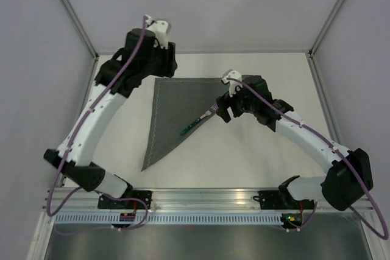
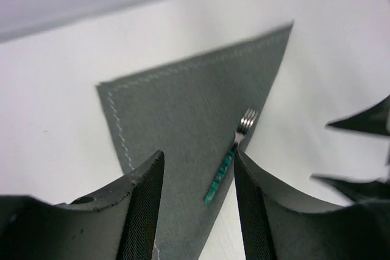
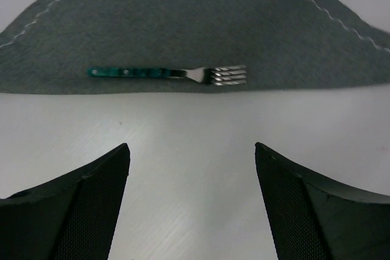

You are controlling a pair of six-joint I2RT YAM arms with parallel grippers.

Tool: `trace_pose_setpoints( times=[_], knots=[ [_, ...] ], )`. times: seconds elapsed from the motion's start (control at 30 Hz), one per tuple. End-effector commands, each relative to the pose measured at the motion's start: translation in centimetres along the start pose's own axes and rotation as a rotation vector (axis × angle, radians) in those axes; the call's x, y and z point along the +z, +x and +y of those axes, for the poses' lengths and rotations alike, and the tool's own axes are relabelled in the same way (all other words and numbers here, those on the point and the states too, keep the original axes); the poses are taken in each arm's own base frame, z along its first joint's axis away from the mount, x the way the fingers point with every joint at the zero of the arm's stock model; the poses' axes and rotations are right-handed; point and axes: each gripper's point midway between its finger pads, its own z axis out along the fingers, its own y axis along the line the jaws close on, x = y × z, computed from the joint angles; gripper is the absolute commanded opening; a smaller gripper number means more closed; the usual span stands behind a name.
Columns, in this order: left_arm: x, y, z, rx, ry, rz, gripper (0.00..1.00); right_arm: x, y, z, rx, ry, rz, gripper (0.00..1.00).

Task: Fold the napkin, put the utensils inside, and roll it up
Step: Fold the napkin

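Left gripper: hangs by the far left corner of the napkin in the top view. Stands with its fingers parted. Grips nothing, with cloth, the fork's handle and a strip of worktop showing through the gap.

Napkin: lies flat on the worktop, folded into a dark grey triangle. Runs one short edge along the far side and the other down the left. Slants its long folded edge from the far right corner to a point at the near left. Carries a lighter stitched line just inside the two short edges.

Fork: rests on the napkin, just inside the folded edge and parallel to it, about midway along. Points its metal tines at the napkin's far right corner and its teal handle at the near left point. Touches neither gripper.

Right gripper: hovers just off the napkin's folded edge, over bare worktop beside the fork's tine end. Spreads its fingers wide apart and holds nothing, facing the fork across the fold in the wrist view.
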Motion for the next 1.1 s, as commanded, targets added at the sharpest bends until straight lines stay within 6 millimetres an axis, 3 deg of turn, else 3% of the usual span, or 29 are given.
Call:
trace_pose_setpoints(
  times=[0.0,0.03,0.07,0.1,0.13,0.2,0.23,0.27,0.33,0.47,0.5,0.67,1.07],
  knots=[
    [-7.4,-1.9,2.6,-0.200,-0.119,-0.183,0.55,1.9,-2.7,5.6,-0.211,-0.010,-0.093,0.88],
    [-8.9,-2.0,3.4,-0.210,-0.146,-0.212,0.55,3.1,-1.7,7.1,-0.251,-0.025,-0.068,0.87],
    [-10.1,-2.1,3.8,-0.221,-0.159,-0.237,0.55,3.7,-2.1,8.2,-0.290,-0.006,-0.090,0.87],
    [-11.3,-1.9,4.2,-0.241,-0.170,-0.257,0.55,4.2,-1.6,11.9,-0.370,-0.066,-0.095,0.86],
    [-13.8,-2.1,4.9,-0.256,-0.187,-0.308,0.56,5.4,-0.7,13.1,-0.406,-0.076,-0.073,0.86],
    [-15.9,-1.7,5.4,-0.272,-0.199,-0.331,0.56,6.1,-0.3,17.2,-0.500,-0.130,-0.101,0.86],
    [-17.5,-1.6,5.7,-0.282,-0.204,-0.360,0.57,7.2,0.7,18.3,-0.532,-0.148,-0.083,0.86],
    [-18.2,-1.2,5.9,-0.286,-0.209,-0.354,0.57,7.7,0.4,19.5,-0.555,-0.161,-0.111,0.85],
    [-19.9,-0.9,6.2,-0.303,-0.213,-0.381,0.57,8.9,2.1,22.3,-0.624,-0.198,-0.103,0.83],
    [-21.6,0.0,6.8,-0.314,-0.230,-0.390,0.57,10.0,3.4,27.7,-0.719,-0.259,-0.163,0.83],
    [-21.8,0.3,7.0,-0.314,-0.240,-0.384,0.57,10.6,4.4,28.5,-0.741,-0.267,-0.152,0.83],
    [-22.3,1.0,7.3,-0.316,-0.254,-0.376,0.57,11.6,5.0,32.1,-0.814,-0.278,-0.206,0.81],
    [-22.9,1.4,8.0,-0.307,-0.286,-0.382,0.57,13.7,6.2,35.2,-0.890,-0.248,-0.251,0.81]
  ],
)
